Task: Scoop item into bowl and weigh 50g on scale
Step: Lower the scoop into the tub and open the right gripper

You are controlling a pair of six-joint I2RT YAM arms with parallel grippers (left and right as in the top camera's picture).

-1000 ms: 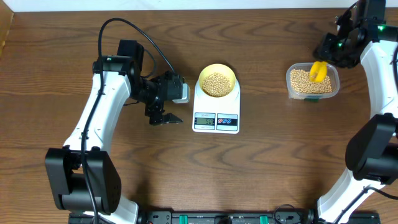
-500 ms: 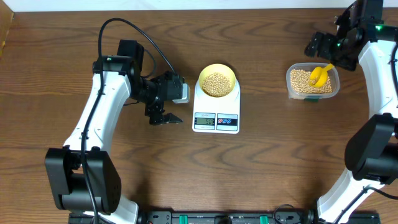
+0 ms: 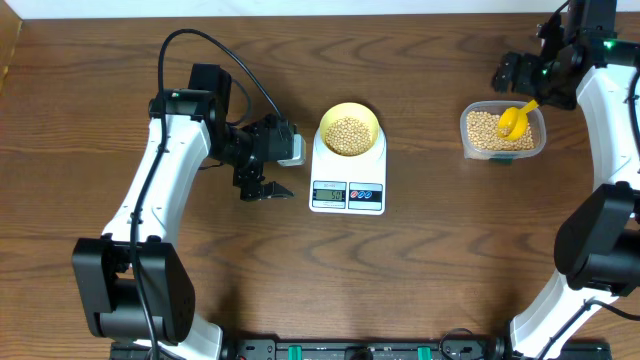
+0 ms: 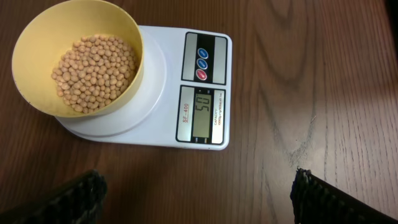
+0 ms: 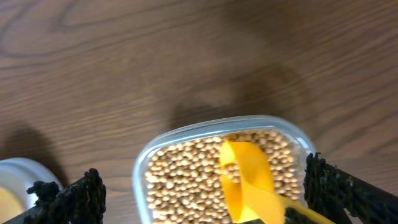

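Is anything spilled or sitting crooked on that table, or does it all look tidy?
Nothing stands out. The soybeans sit inside the yellow bowl, which rests on the scale. The yellow scoop lies on the beans in the clear container, and no stray beans show on the table.

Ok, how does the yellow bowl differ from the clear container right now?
The bowl is round and opaque pale yellow; the container is clear and rounded-square. The bowl sits on the scale, the container straight on the table. The container has a yellow scoop lying in it; the bowl has none. Both hold tan beans.
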